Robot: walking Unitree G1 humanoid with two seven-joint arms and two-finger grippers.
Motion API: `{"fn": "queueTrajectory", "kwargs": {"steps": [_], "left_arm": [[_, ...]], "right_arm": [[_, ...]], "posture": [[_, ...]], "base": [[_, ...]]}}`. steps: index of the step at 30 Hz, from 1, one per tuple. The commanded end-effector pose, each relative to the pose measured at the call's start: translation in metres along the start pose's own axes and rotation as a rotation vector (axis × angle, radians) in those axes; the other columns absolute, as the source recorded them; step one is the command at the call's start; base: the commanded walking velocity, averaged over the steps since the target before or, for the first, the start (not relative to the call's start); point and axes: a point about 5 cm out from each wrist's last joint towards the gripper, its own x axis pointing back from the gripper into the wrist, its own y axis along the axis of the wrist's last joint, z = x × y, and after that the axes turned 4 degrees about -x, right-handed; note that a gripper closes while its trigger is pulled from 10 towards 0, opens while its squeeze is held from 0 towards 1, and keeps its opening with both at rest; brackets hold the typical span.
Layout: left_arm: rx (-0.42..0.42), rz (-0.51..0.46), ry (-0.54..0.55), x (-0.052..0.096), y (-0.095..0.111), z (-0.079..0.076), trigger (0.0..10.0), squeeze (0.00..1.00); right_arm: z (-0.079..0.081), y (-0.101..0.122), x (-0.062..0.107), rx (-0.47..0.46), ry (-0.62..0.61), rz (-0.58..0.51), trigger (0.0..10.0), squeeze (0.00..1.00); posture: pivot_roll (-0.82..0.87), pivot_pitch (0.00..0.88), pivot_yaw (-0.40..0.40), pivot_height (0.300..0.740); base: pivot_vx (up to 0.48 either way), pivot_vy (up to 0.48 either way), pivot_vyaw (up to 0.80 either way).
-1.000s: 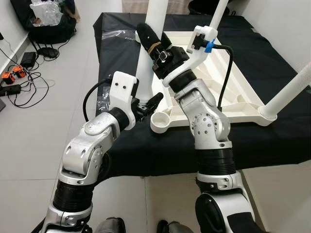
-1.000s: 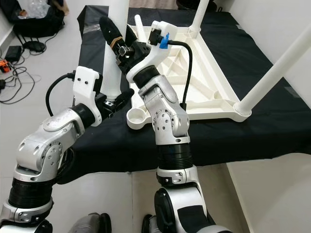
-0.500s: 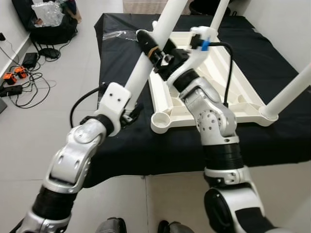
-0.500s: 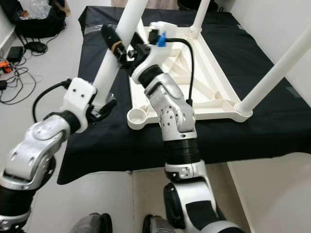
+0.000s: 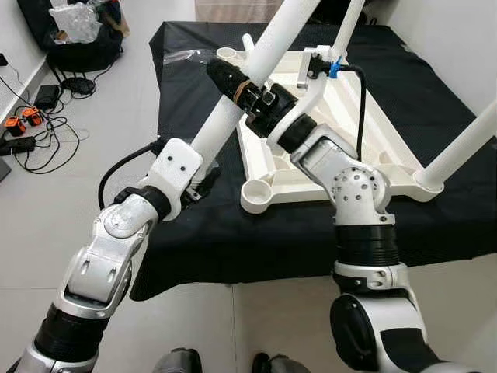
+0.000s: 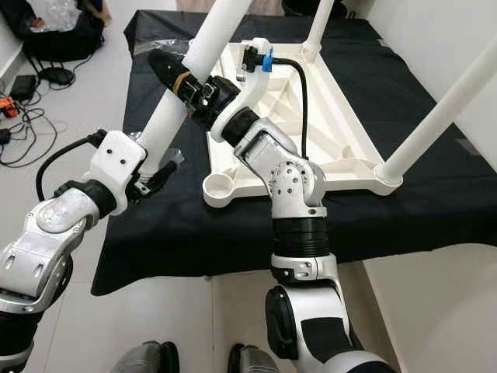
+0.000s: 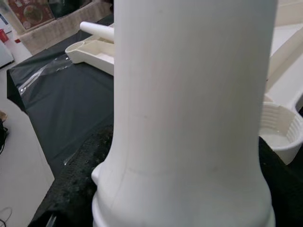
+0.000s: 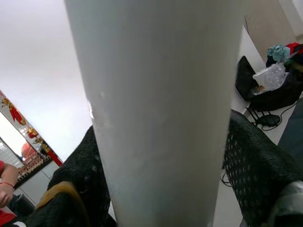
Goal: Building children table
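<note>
Above the black-draped bench (image 5: 194,233), your left gripper (image 5: 203,180) clasps the lower end of the loose white table leg (image 5: 256,66) while your right gripper (image 5: 233,81) clamps it higher up, holding it slanted beside the upturned white tabletop (image 5: 365,148).

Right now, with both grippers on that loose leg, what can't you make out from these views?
- Upper end of the white table leg: cut off by the top edge in both eye views.
- Left gripper fingertips: hidden behind the leg and wrist housing.
- Empty corner socket: its inside is too shallow-angled to judge.
- Leg's lower end: too close and cropped in the left wrist view.
</note>
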Motion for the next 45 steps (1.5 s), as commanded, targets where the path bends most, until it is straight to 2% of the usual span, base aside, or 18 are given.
{"fn": "queueTrajectory", "kwargs": {"steps": [1,4,8,17,18,19,33,37,38,39,43,45], "left_arm": [[0.001,-0.011,-0.025,0.001,0.002,-0.006,10.0,0.00],[0.009,-0.011,-0.030,-0.001,0.002,-0.010,10.0,0.00],[0.012,-0.016,-0.041,-0.003,0.002,-0.014,10.0,0.00],[0.003,-0.027,-0.068,-0.002,0.003,-0.018,10.0,0.00],[-0.002,-0.027,-0.073,-0.001,0.003,-0.018,10.0,0.00],[-0.003,-0.024,-0.079,0.000,0.002,-0.019,10.0,0.00],[-0.015,-0.013,-0.097,0.002,-0.002,-0.019,10.0,0.00],[0.030,0.023,-0.108,0.001,-0.006,-0.020,10.0,0.00],[0.044,0.027,-0.112,0.001,-0.006,-0.021,10.0,0.30],[0.059,0.014,-0.113,0.001,-0.005,-0.020,10.0,1.00],[0.069,0.004,-0.109,0.002,-0.004,-0.020,10.0,1.00],[0.052,-0.001,-0.072,0.003,-0.003,-0.016,10.0,1.00]], "right_arm": [[0.002,0.003,-0.003,0.038,0.005,-0.013,10.0,0.00],[0.003,0.003,-0.005,0.084,0.001,-0.016,10.0,0.00],[0.005,0.001,-0.008,0.088,0.007,-0.004,10.0,0.00],[0.009,-0.003,-0.008,0.045,0.039,0.035,10.0,0.00],[0.009,-0.003,-0.007,0.042,0.047,0.036,8.7,0.00],[0.009,-0.004,-0.007,0.034,0.056,0.039,0.0,0.00],[0.012,-0.002,-0.004,0.030,0.083,0.032,0.0,0.00],[0.011,-0.002,-0.004,0.029,0.079,0.021,0.0,0.00],[0.011,-0.001,-0.004,0.031,0.077,0.018,0.0,0.00],[0.011,0.000,-0.004,0.035,0.077,0.013,0.0,0.00],[0.009,0.005,-0.004,0.044,0.069,-0.004,0.0,0.00],[0.006,0.009,-0.004,0.054,0.057,-0.016,0.0,0.00]], "posture": [[0.04,0.157,-0.082,0.740],[0.04,0.157,-0.079,0.740],[0.04,0.162,-0.078,0.740],[0.04,0.167,-0.078,0.740],[0.04,0.167,-0.078,0.740],[0.04,0.167,-0.078,0.740],[0.03,0.170,-0.074,0.740],[0.04,0.164,-0.074,0.740],[0.04,0.164,-0.074,0.740],[0.04,0.164,-0.074,0.740],[0.04,0.151,-0.072,0.740],[0.04,0.139,-0.076,0.740]], "base": [[0.000,0.000,0.00],[0.000,0.000,0.00],[0.000,0.000,0.00],[0.000,0.000,0.00],[0.000,0.000,0.00],[0.000,0.000,0.00],[0.000,0.000,0.00],[0.000,0.000,0.00],[0.000,0.000,0.00],[0.000,0.000,0.00],[0.000,0.000,0.00],[0.000,0.000,0.00]]}}
